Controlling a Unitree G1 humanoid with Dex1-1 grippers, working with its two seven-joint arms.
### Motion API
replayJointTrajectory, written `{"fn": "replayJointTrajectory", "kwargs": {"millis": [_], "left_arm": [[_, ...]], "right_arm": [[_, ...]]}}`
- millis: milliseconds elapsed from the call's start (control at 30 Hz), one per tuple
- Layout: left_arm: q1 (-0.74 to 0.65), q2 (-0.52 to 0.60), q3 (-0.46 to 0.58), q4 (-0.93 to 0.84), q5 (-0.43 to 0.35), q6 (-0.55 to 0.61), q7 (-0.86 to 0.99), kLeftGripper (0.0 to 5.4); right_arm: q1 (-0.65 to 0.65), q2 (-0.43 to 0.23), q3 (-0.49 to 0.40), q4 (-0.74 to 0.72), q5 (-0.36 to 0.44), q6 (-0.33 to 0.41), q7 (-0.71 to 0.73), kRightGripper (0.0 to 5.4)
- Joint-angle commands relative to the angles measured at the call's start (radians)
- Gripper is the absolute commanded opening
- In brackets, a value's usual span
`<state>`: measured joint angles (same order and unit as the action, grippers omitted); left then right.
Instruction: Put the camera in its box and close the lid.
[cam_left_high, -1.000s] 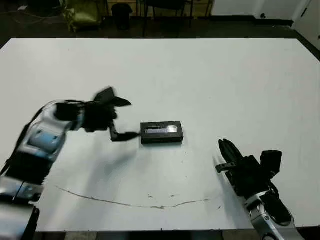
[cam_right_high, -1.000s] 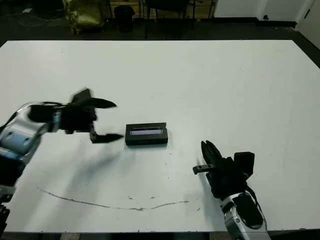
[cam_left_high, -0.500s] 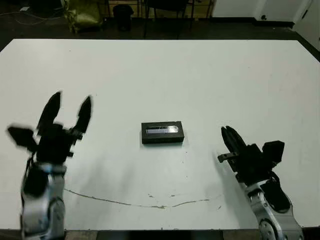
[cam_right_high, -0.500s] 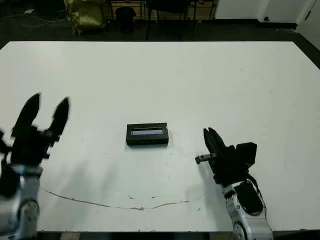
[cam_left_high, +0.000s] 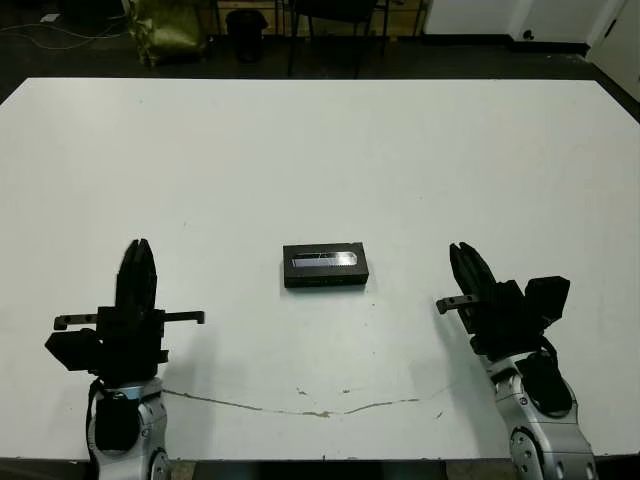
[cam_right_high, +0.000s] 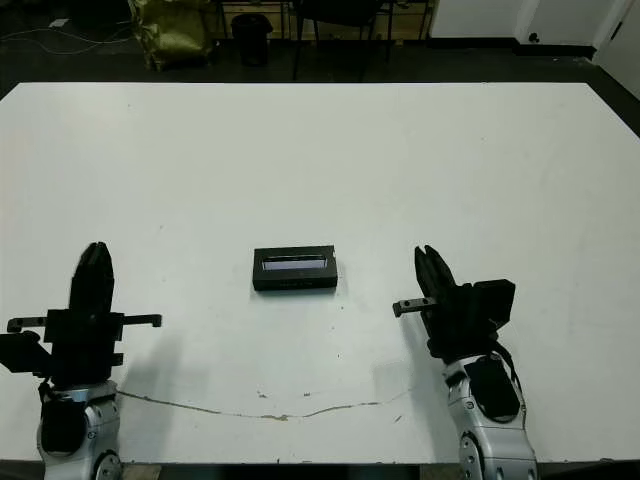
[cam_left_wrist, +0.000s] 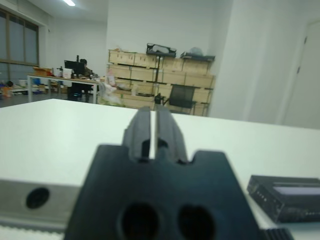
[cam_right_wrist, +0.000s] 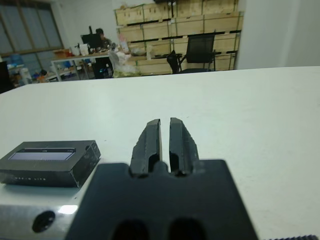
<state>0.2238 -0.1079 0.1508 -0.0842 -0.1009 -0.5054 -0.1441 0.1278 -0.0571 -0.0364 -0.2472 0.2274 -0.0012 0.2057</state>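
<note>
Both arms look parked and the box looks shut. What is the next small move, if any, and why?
Probably none beyond holding still. The lid sits flush on the box at mid-table, and no camera shows loose on the table. The left gripper and right gripper are shut, empty, and apart from the box. The job looks finished; at most, check the lid's seating.

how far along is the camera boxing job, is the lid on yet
It looks finished. The lid, with its glossy strip up, sits squarely on the box in the middle of the table, and no camera lies loose, so it is presumably inside. Nothing is in hand: the left gripper and right gripper are both shut, empty and clear of the box. Nothing visible is left.
</note>
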Motion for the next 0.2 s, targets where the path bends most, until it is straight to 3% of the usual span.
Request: {"fn": "replayJointTrajectory", "kwargs": {"millis": [33,200], "left_arm": [[0.02,0.025,-0.016,-0.004,0.03,0.05,0.02,0.01],[0.025,0.048,-0.038,-0.043,0.066,0.094,0.038,0.01]], "right_arm": [[0.015,0.012,0.006,0.044,-0.026,-0.038,-0.012,0.0],[0.034,0.033,0.037,0.058,-0.051,-0.053,-0.017,0.0]]}}
